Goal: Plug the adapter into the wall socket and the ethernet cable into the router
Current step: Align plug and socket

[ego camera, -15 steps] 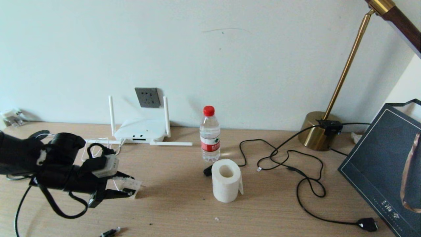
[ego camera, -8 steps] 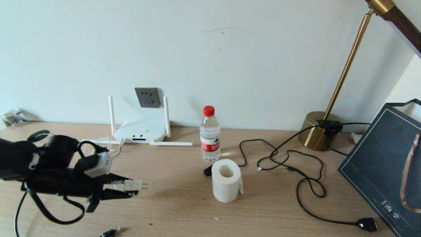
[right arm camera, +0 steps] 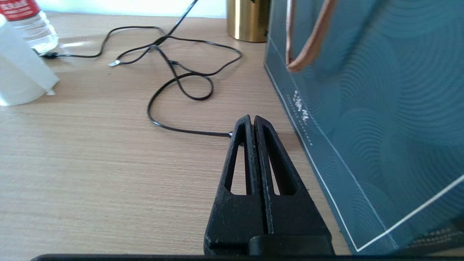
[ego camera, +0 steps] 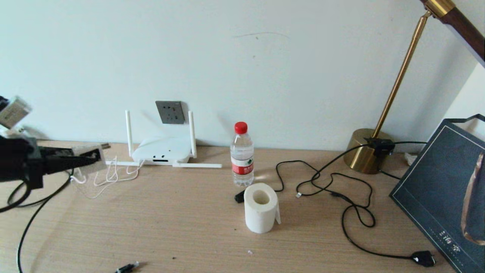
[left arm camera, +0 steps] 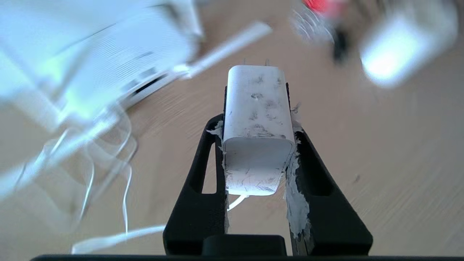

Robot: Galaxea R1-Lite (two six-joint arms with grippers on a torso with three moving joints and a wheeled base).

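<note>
My left gripper [ego camera: 89, 159] hangs at the far left above the table, shut on the white adapter [ego camera: 92, 156]. In the left wrist view the adapter [left arm camera: 257, 116] sits clamped between both black fingers, prongs pointing away towards the router [left arm camera: 108, 61]. Its thin white cord [ego camera: 110, 174] trails in loops on the table. The white router [ego camera: 161, 150] stands against the wall under the dark grey wall socket [ego camera: 170, 112], to the right of the adapter. A thin black cable's pale-tipped plug [ego camera: 298, 195] lies right of the bottle. My right gripper [right arm camera: 251, 117] rests shut and empty low over the table.
A water bottle [ego camera: 241, 153] and a toilet roll [ego camera: 260, 207] stand mid-table. A brass lamp [ego camera: 365, 151] with a black cord and plug [ego camera: 423, 258] is at the right, beside a dark teal bag [right arm camera: 362, 108]. A small black plug end [ego camera: 127, 267] lies at the front edge.
My left gripper has risen and swung back and to the left with the adapter, from the front of the table to level with the router. The white cord has been dragged along.
</note>
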